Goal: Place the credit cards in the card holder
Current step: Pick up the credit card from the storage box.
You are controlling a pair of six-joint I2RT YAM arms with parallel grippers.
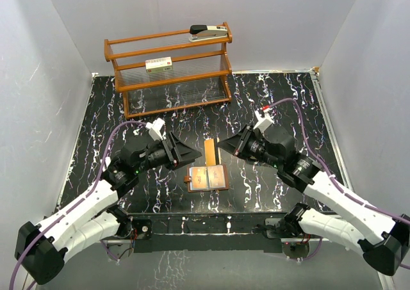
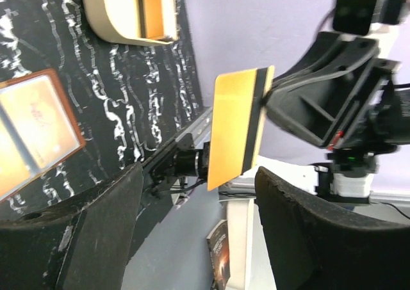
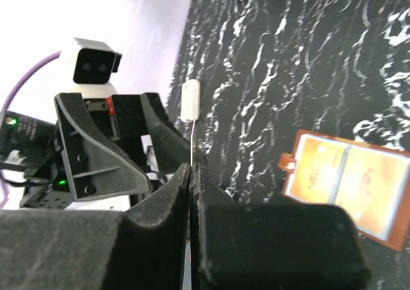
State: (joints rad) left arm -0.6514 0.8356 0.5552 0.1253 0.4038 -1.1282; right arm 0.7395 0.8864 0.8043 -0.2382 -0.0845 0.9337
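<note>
One credit card, orange-gold with a black stripe along one edge, hangs in the air above the table. My right gripper is shut on it; there the card shows only as a thin edge. In the top view the card sits between the two grippers. My left gripper faces it with fingers spread wide, the card's lower corner just ahead of the gap, untouched. The card holder, a brown wallet, lies spread flat just below, also seen as a brown card holder.
The table is black marbled. At the back stands a wooden shelf rack carrying a stapler and a white box with a red label. White walls close in both sides.
</note>
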